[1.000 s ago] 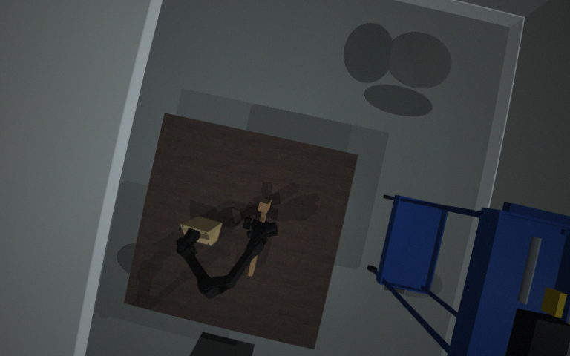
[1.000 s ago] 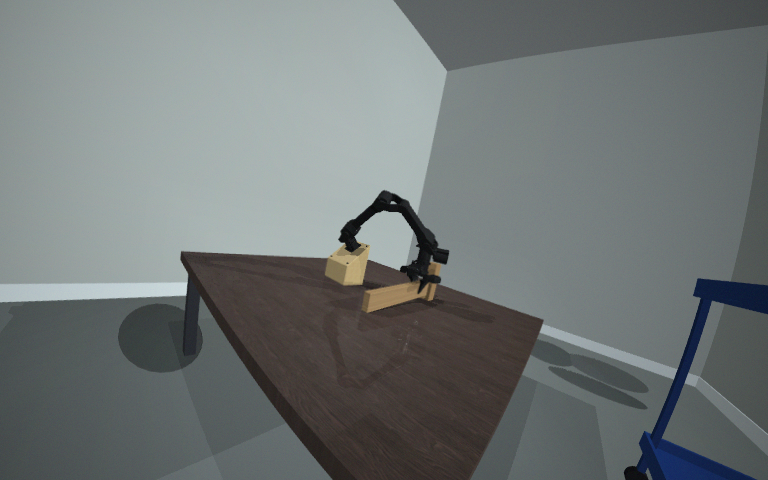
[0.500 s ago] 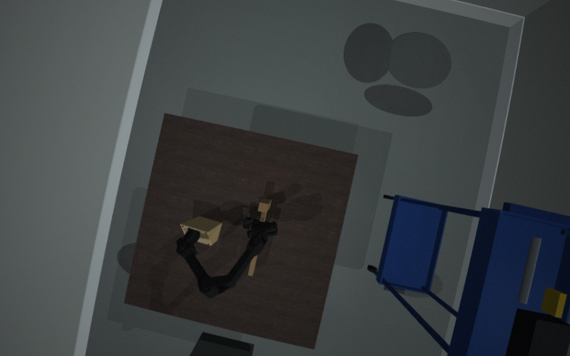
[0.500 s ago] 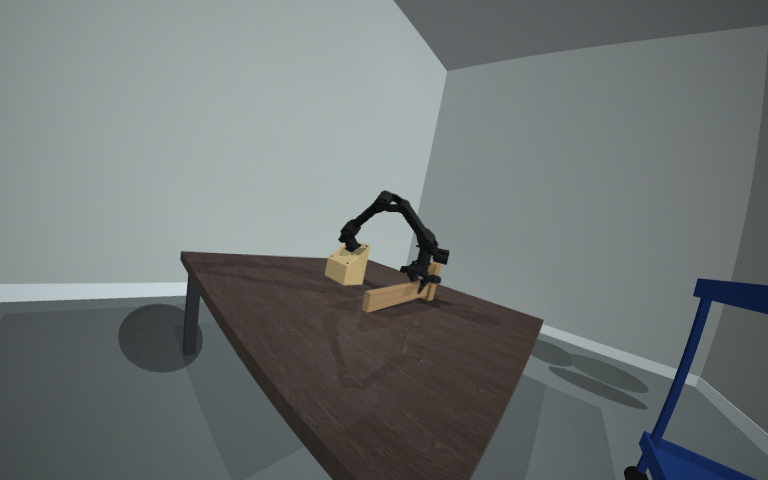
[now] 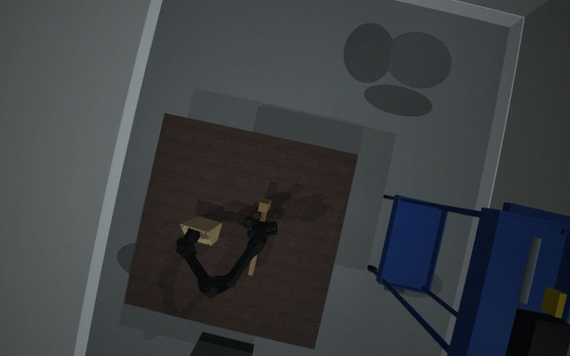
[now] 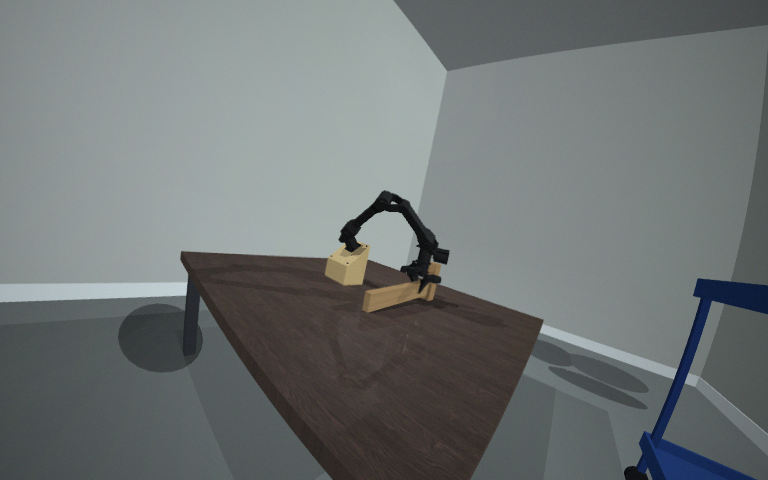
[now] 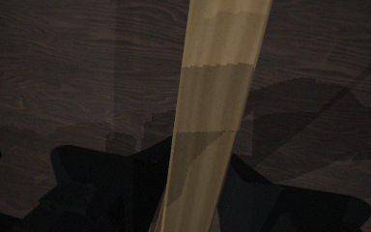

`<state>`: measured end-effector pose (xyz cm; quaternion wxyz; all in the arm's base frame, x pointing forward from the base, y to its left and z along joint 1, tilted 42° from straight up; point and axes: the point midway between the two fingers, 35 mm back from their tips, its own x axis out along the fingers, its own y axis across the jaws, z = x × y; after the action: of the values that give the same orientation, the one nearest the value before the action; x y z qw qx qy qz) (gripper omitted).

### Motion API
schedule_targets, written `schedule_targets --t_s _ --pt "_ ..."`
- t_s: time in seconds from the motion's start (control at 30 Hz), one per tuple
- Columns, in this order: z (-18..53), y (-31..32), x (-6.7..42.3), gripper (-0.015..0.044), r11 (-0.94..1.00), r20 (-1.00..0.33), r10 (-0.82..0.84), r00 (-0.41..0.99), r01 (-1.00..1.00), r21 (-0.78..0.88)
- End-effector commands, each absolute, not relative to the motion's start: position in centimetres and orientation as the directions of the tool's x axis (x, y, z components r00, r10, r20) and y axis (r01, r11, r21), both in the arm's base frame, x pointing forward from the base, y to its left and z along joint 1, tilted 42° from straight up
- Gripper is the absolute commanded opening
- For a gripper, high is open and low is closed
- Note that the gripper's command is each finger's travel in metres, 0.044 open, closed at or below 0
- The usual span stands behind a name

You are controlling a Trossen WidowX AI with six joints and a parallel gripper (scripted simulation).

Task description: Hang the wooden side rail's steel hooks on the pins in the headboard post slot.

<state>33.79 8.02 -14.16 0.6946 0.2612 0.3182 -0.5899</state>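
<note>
The wooden side rail point(image 5: 252, 265) point(image 6: 390, 295) point(image 7: 217, 97) runs slanted across the dark table point(image 5: 302, 251) point(image 6: 351, 384). Its near end rests on the table top and its other end is raised at the short upright headboard post point(image 5: 264, 206) point(image 6: 434, 287). My gripper point(image 5: 257, 223) point(image 6: 420, 279) point(image 7: 196, 141) is shut on the rail close to the post, with one dark finger on each side of it in the wrist view. The steel hooks, the slot and the pins are hidden behind the gripper and the rail.
The arm's base stands on a pale wooden block point(image 5: 208, 234) point(image 6: 345, 268) to the left of the rail. A blue cart point(image 5: 413, 243) point(image 6: 702, 362) stands on the floor beyond the table's right edge.
</note>
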Motion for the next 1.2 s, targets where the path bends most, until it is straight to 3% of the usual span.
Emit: schedule_targets --t_s 0.0,1.17 --pt "-14.24 8.43 33.69 0.0000 0.172 -0.753 -0.650 0.106 0.985 -0.010" --pt "-14.48 8.69 33.66 0.0000 0.172 -0.753 -0.649 0.106 0.985 -0.010"
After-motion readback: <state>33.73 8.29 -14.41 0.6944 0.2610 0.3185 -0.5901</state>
